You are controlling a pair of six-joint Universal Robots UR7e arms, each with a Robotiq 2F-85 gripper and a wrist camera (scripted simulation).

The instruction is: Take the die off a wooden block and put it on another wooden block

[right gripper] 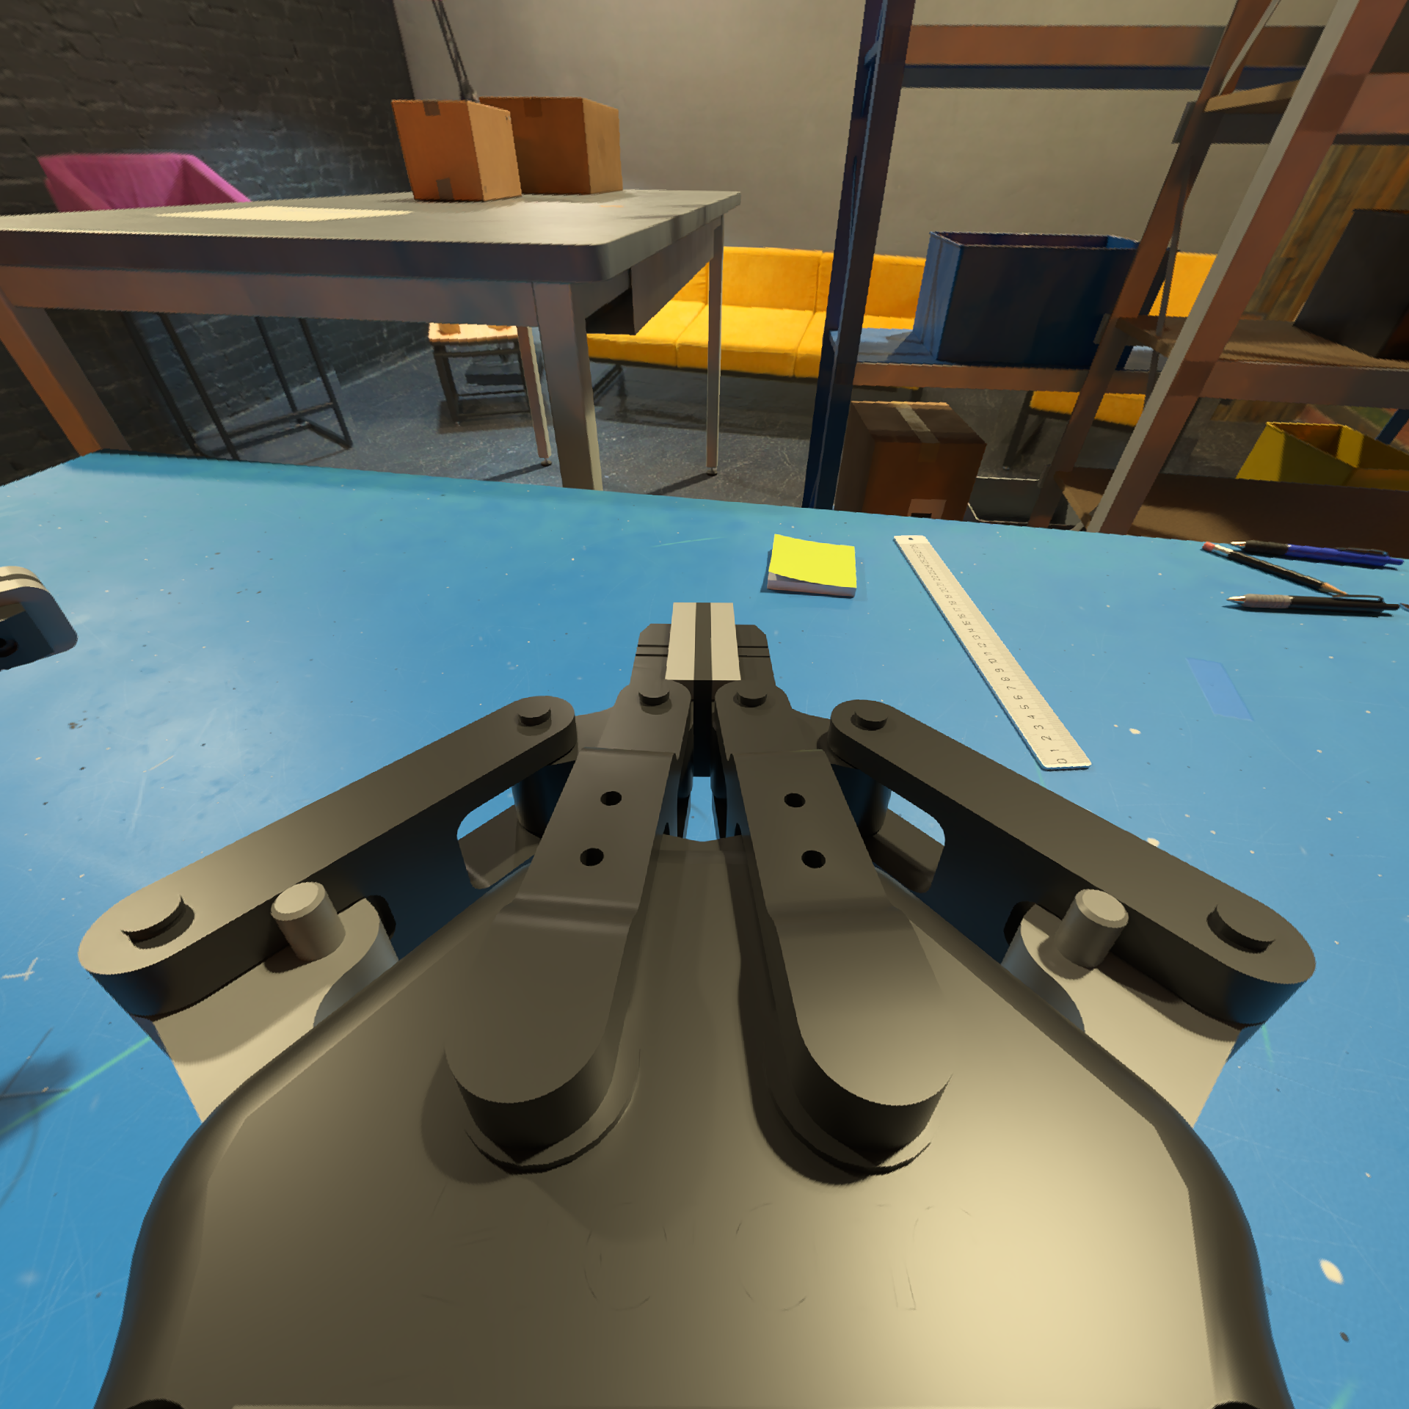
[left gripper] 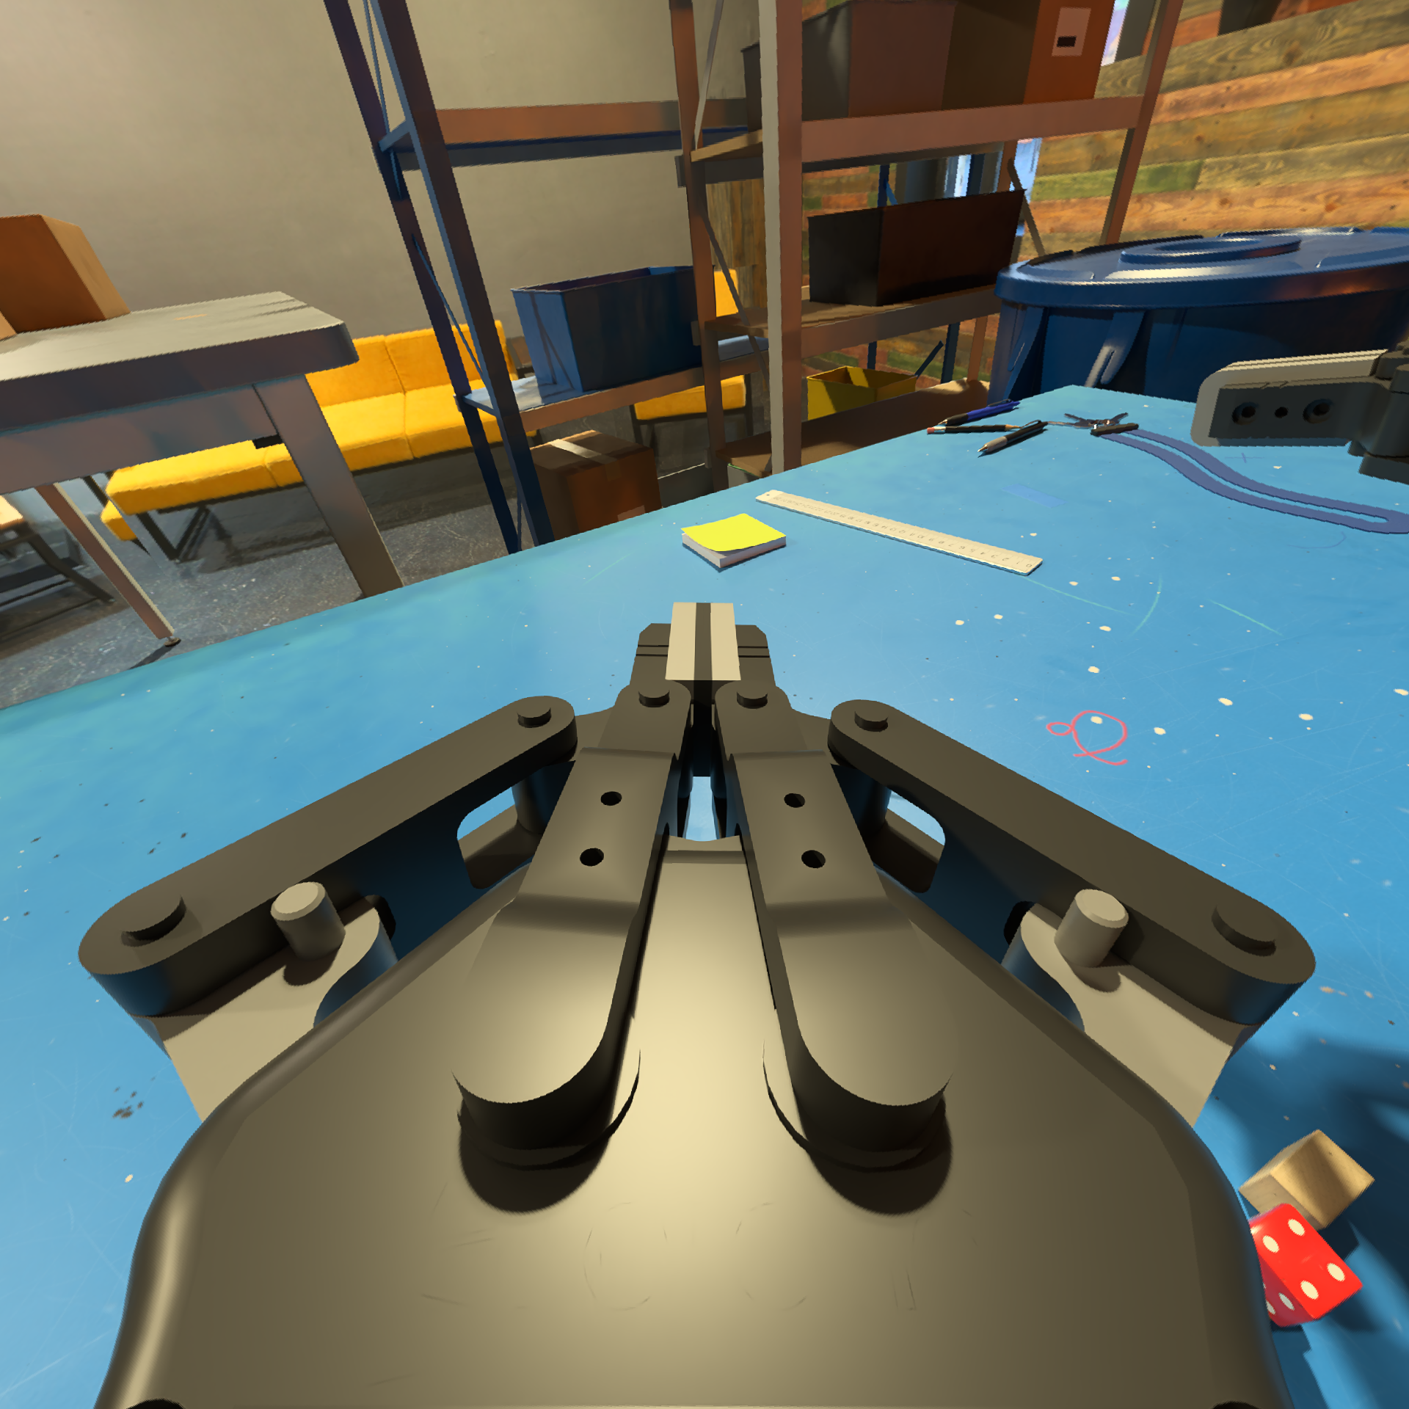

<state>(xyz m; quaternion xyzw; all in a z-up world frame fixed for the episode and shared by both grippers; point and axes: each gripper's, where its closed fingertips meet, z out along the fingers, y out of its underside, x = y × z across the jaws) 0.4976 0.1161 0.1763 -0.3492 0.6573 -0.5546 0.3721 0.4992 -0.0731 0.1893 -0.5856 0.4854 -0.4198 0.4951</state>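
Note:
A red die with white pips shows at the lower right of the left wrist view, close to a pale wooden block just behind it; whether the die rests on a block is hidden by my gripper body. My left gripper is shut and empty above the blue table, well ahead and left of the die. My right gripper is shut and empty over the table; neither die nor block shows in the right wrist view. The right gripper's body shows at the right edge of the left wrist view.
A yellow sticky-note pad, a metal ruler, pens and keys on a blue lanyard lie at the far side of the blue table. Shelving and a blue bin stand beyond.

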